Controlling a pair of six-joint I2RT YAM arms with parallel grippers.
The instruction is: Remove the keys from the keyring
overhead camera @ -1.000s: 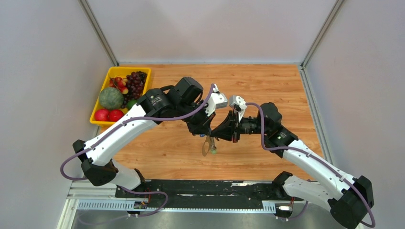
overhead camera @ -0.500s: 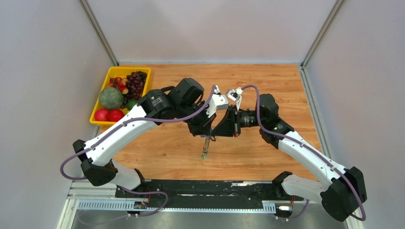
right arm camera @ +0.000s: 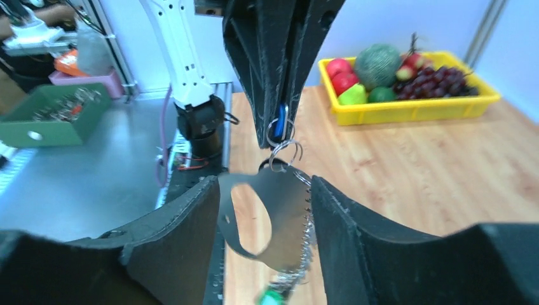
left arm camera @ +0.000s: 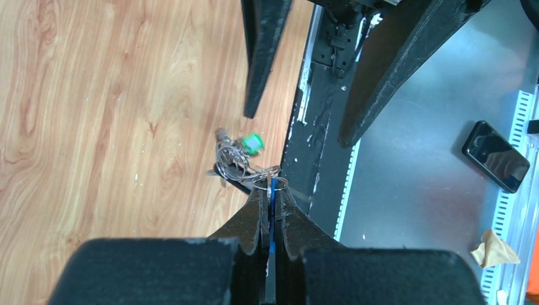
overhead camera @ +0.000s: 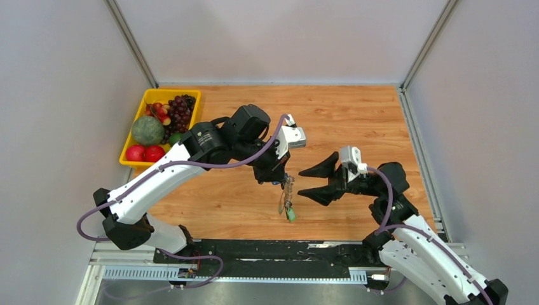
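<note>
Keys (overhead camera: 289, 206), small silver metal ones with coloured plastic heads, dangle in a bunch with the thin grey oval keyring (right arm camera: 287, 203) just below the frame's centre. They hang under the left gripper (overhead camera: 281, 180), whose jaws are pressed together on a blue key head (left arm camera: 272, 216). The right gripper (overhead camera: 300, 183), close beside it half a second ago, now sits apart to the right, jaws wide and empty. Blur hides the key count.

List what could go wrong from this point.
1. The left tool pinches only the thin blue key, with the keyring and green key dangling below. The key may slip out and everything would drop.
2. The keyring hangs free, so it may swing as the open right tool closes, which could miss or grab the wrong piece.
</note>
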